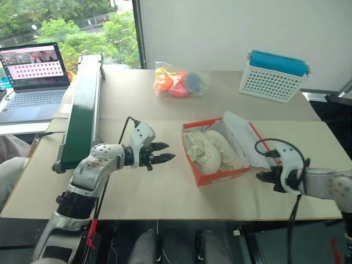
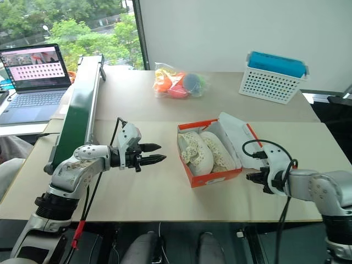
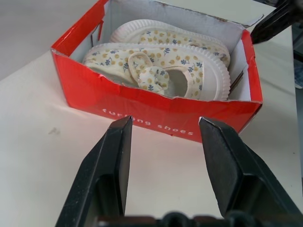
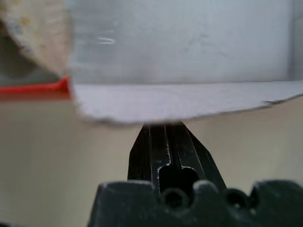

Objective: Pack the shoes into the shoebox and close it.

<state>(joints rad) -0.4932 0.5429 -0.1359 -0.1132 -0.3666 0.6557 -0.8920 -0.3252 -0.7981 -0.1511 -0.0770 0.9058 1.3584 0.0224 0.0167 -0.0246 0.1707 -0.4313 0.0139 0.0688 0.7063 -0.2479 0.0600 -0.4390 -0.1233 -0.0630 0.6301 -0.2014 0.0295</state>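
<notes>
Two shoes (image 1: 212, 149) in one open shoebox (image 1: 204, 175), left tool (image 1: 163, 153) half open and empty, right tool (image 1: 264, 177) pinched closed, empty.

Silver-grey speckled metal arms end in white wrist housings with looping black cables; each gripper (image 1: 162, 154) has black ridged fingers (image 3: 109, 165).

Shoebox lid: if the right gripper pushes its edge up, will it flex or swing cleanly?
The lid looks like thin card with a ragged edge, so it probably bends. It leans open, raised from the shoebox, likely swinging on its fold. The box seems light and may slide.
</notes>
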